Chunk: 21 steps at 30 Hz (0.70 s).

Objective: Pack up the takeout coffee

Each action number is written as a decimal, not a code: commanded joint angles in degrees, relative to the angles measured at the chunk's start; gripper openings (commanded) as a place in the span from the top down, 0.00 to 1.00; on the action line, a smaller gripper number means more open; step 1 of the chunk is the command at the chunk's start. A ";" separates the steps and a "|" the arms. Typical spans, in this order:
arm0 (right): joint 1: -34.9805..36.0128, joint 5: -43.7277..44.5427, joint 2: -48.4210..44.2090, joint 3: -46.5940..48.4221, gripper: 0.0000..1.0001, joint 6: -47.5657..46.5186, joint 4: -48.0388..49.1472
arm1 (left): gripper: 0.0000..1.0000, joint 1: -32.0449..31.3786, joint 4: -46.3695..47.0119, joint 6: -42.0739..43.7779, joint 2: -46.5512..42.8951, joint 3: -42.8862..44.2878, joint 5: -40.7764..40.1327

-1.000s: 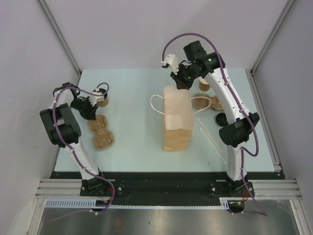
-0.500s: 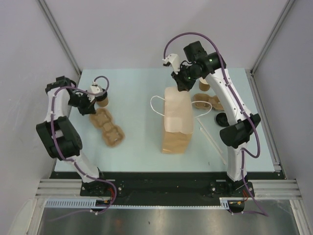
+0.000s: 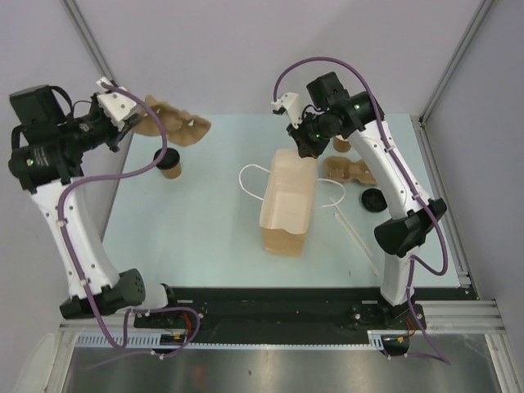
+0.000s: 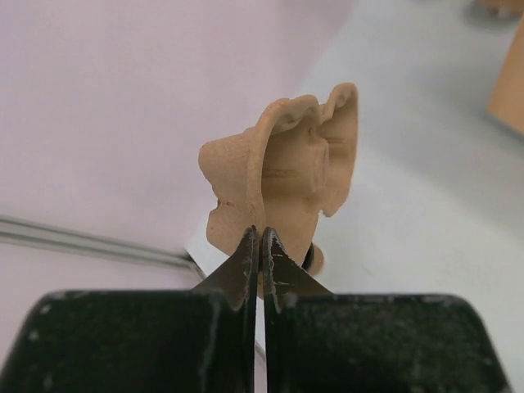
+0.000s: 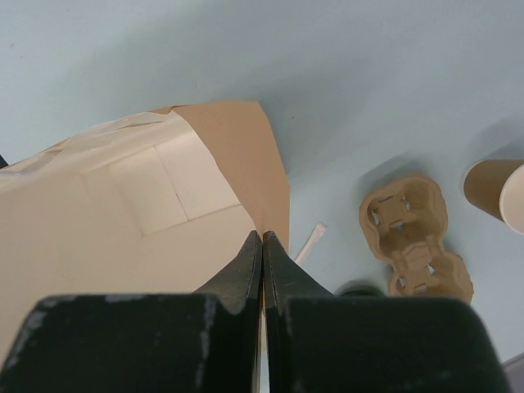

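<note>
Coffee cup [image 3: 170,169] sits below the high-raised left gripper [image 4: 260,237], pinched tight on the cup carrier [image 4: 282,176]; right gripper [image 5: 262,239] reaches over, seemingly clamped on the bag [image 5: 123,205] rim.

The top camera is looking down from above and behind the arm bases [image 3: 154,296], taking in the whole desk [image 3: 213,237] from afar. The left wrist camera is sighting along the left pincer [image 4: 260,246], very near the cardboard carrier [image 4: 282,172] pinched there. The right wrist camera is looking down past the right pincer [image 5: 262,246] into the paper bag [image 5: 123,205]; it is sharing the bag and the second carrier [image 5: 413,233] with the top view.
</note>
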 commanded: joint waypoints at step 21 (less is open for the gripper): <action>4.55 2.57 -3.80 -0.09 1.00 3.77 1.73 | 1.00 -36.59 6.65 -18.94 -5.50 16.17 -8.89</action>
